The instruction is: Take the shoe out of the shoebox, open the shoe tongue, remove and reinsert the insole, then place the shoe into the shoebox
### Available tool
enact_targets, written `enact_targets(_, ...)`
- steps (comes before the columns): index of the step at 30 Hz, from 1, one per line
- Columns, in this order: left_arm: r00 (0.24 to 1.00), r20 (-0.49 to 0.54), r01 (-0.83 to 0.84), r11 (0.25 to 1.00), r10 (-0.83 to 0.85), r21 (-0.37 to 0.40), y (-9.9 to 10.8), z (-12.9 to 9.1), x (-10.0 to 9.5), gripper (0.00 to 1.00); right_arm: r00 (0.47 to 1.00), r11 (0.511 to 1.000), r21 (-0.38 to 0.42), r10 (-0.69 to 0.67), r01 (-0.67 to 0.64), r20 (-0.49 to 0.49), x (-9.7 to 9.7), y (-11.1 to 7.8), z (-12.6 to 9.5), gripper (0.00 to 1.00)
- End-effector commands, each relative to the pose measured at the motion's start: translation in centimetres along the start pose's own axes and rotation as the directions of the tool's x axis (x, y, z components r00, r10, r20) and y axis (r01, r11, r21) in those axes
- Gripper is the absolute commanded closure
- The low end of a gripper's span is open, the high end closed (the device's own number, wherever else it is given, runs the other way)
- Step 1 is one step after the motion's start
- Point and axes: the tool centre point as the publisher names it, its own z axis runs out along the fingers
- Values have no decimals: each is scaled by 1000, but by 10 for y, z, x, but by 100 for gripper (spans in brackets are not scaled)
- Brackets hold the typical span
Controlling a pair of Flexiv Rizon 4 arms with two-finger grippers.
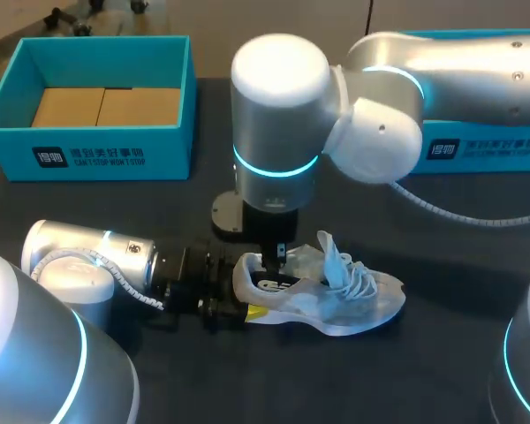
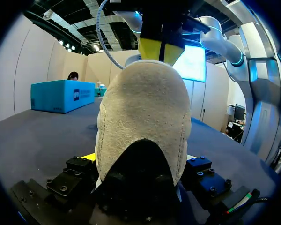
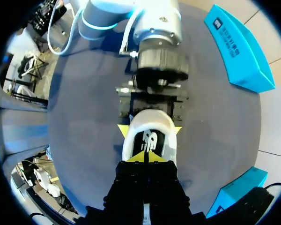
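While head view hides it, right wrist shows left claw (image 3: 150, 130) clamping shoe (image 3: 149, 143) | right claw (image 3: 145, 157) together

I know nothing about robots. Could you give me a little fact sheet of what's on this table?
shoe: white sneaker, on the dark table, outside the box
shoebox: teal, open, at the table's far left, no shoe inside
left gripper: clamps the shoe's heel from both sides
right gripper: over the shoe's opening, yellow tips together; anything pinched is hidden
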Motion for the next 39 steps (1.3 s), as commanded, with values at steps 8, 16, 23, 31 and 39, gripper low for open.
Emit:
enact_targets(8,1000,0,1,1000,-1,-4,1,1,-1,100,999,999,-4,-33,33,-6,-7,-12,34,100)
enact_targets(16,1000,0,1,1000,-1,-4,1,1,-1,100,999,999,5,-44,44,-13,-8,-26,49,100)
enact_targets(23,1000,0,1,1000,-1,-4,1,1,-1,100,1000,1000,10,8,-7,-16,-10,-45,61,100)
enact_targets(31,1000,0,1,1000,-1,-4,1,1,-1,100,999,999,7,54,-54,2,-8,-61,64,100)
enact_targets(39,1000,0,1,1000,-1,-4,1,1,-1,100,994,996,-11,94,-93,47,-4,-69,65,100)
